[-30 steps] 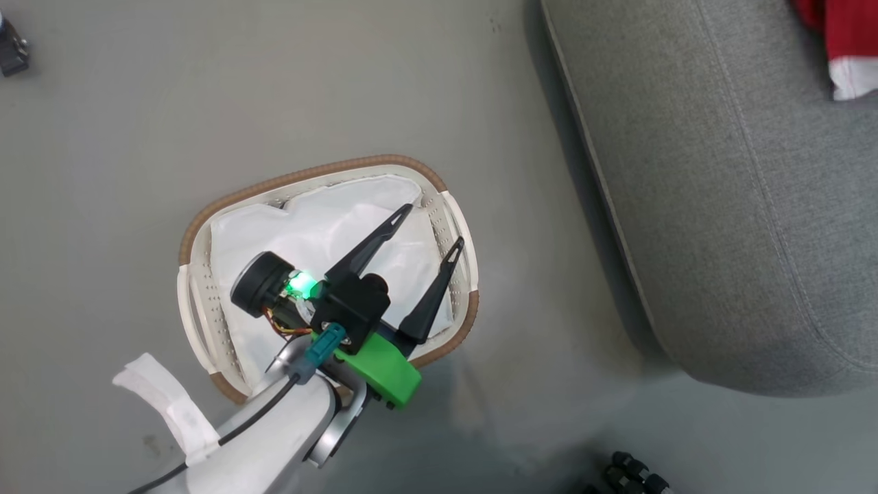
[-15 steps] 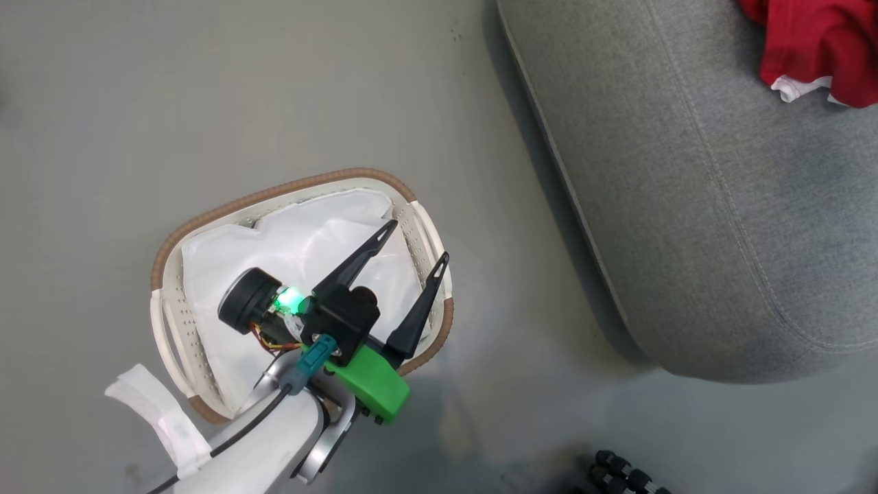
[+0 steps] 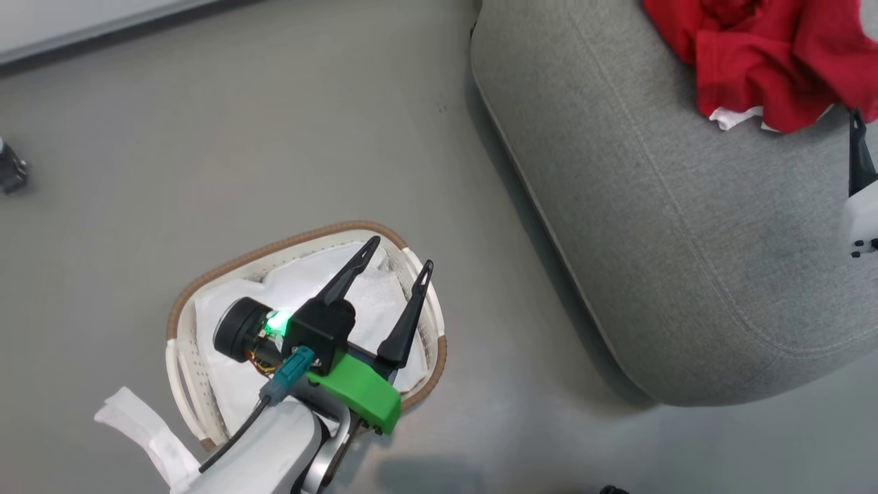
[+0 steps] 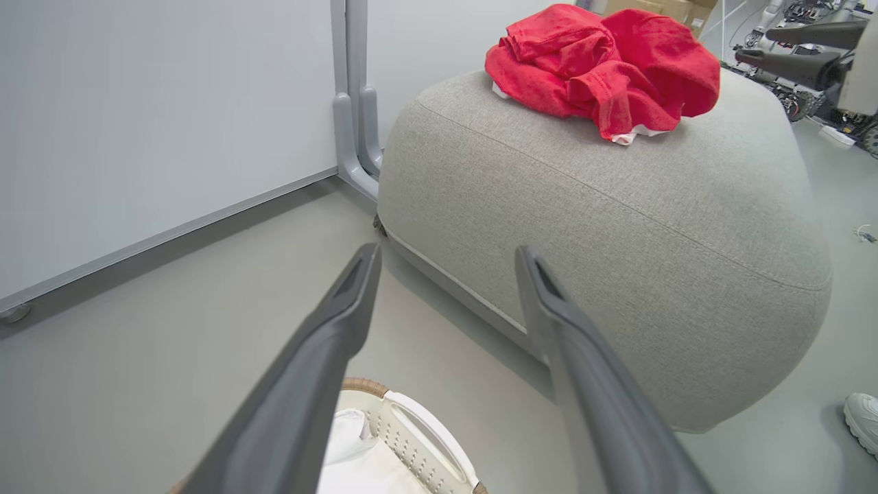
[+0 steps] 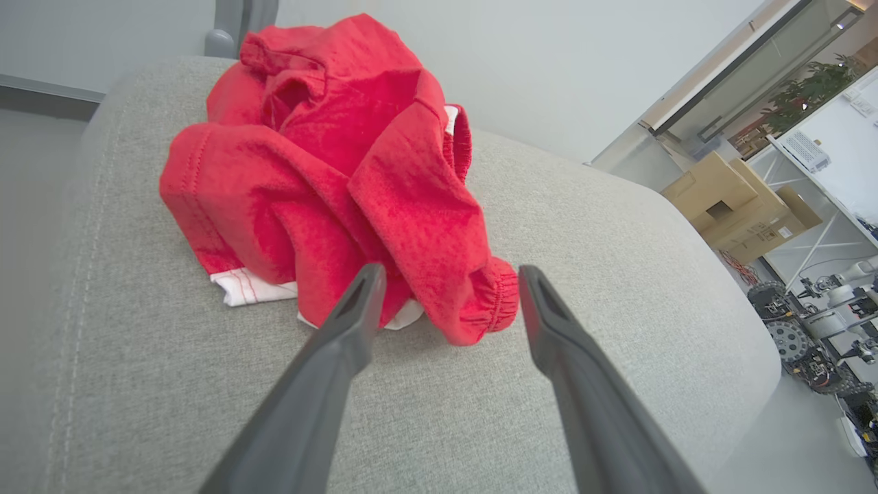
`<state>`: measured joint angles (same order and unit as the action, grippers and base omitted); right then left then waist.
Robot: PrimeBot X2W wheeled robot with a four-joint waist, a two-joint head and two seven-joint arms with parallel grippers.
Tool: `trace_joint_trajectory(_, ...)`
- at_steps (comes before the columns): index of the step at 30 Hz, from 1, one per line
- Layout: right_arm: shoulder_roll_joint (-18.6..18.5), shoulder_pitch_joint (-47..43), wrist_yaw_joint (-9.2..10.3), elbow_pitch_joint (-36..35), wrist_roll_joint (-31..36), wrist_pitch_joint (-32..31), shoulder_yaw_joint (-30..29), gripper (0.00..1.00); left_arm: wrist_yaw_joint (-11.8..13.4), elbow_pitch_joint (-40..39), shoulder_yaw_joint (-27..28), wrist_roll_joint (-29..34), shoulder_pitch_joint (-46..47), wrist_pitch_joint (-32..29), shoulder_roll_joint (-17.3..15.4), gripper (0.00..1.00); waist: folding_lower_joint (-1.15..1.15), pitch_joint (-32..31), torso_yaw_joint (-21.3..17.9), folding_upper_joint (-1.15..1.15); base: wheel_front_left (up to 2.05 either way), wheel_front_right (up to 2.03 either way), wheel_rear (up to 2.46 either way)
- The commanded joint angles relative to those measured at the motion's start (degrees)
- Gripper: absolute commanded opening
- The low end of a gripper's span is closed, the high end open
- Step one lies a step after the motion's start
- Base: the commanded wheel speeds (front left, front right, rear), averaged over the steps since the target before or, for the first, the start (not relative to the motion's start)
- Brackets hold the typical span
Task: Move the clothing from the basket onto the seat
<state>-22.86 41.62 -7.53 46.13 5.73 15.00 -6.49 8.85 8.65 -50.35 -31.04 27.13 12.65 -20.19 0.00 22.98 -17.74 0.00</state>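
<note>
Plainly the clothes [image 5: 329, 171] lay heaped on the seat [image 3: 651, 206], but the right gripper [image 5: 451, 274], spread and empty, sat so near their hem that a careless move could snag and drag them off, while the left gripper [image 3: 401, 252] hung spread over the basket [image 3: 274, 241].

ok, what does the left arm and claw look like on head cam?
Left claw: two long, tapered black fingers on a black block, bright green bracket beneath. A green light glows beside a round black housing. Teal connector with black cable runs along the white forearm.
</note>
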Motion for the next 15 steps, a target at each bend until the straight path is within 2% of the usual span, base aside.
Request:
trace_joint_trajectory(1,-0.4,-1.06,0.08,-0.52,-0.71,0.26,0.41,1.0,0.26,0.62,0.5,-0.42,-1.18,0.68,0.58,1.0,0.0,-3.48,0.47,0.0,0.0,0.0,0.0)
trace_joint_trajectory(8,0.16,-1.59,0.08,-2.09,-2.37,0.26,2.56,1.0,0.44,2.99,3.94,-2.65,-3.39,2.28,3.01,1.0,0.0,-8.82,3.45,0.0,0.0,0.0,0.0)
trace_joint_trajectory(11,1.19,-2.01,0.08,-3.57,-3.54,0.26,3.54,1.0,1.07,3.34,7.6,-4.09,-5.29,2.5,4.45,1.0,0.0,-10.97,5.3,0.0,0.0,0.0,0.0)
trace_joint_trajectory(15,3.03,-3.79,0.08,-6.51,-5.58,0.25,4.52,1.0,1.74,2.41,13.09,-2.82,-7.89,2.53,5.74,1.0,0.0,-13.39,7.83,0.0,0.0,0.0,0.0)
